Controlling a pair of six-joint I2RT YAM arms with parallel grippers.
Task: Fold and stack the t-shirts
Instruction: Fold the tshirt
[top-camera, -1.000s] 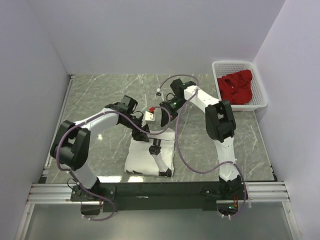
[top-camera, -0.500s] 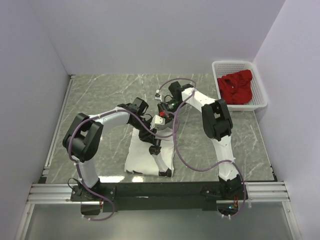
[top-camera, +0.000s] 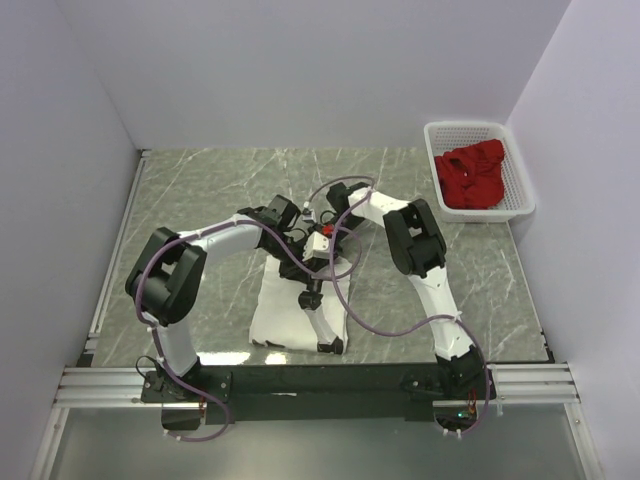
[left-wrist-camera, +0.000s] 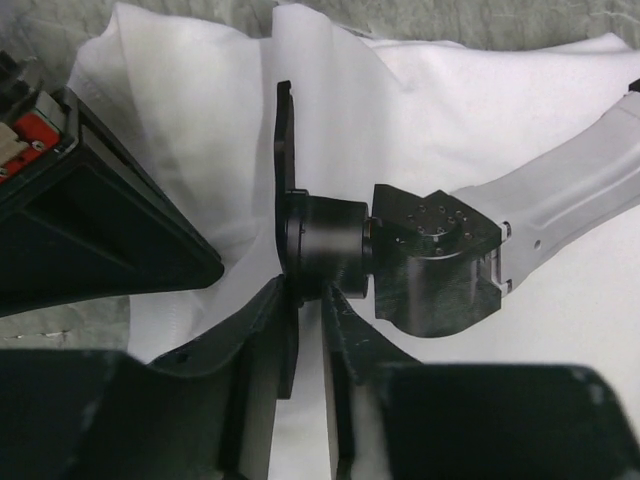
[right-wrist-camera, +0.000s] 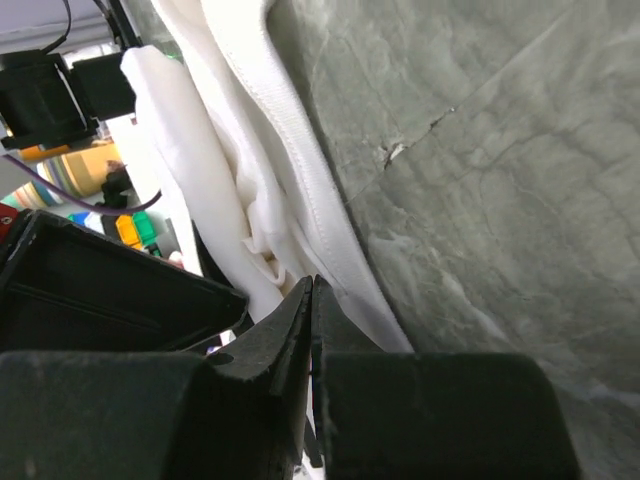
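- The right jaws are pressed together on the hemmed far edge of the white t-shirt (right-wrist-camera: 250, 200). The shirt lies partly folded by the middle of the near edge of the surface (top-camera: 200, 190).
- The left jaws sit just beside the right ones, almost together, with a thin slot between them. I cannot tell whether they hold any cloth.
- Risk: if the left jaws close on nothing, or on one layer only, a lift would likely raise one corner alone. That would drag the fold crooked.
- Risk: both wrists crowd over the same edge of the shirt, so their black housings could knock together.
- A black and white jointed arm is printed on the shirt just ahead of the left jaws. It is flat, so cloth will not catch on it.
- The white cloth is thin, soft and matt, bunched in limp pleats, with a stitched hem.
- The red t-shirt (top-camera: 470, 178) sits crumpled in the white slotted plastic basket (top-camera: 522, 200) at the far right corner, not yet folded.
- The surface is hard, with a grey-green marble pattern and pale veins.
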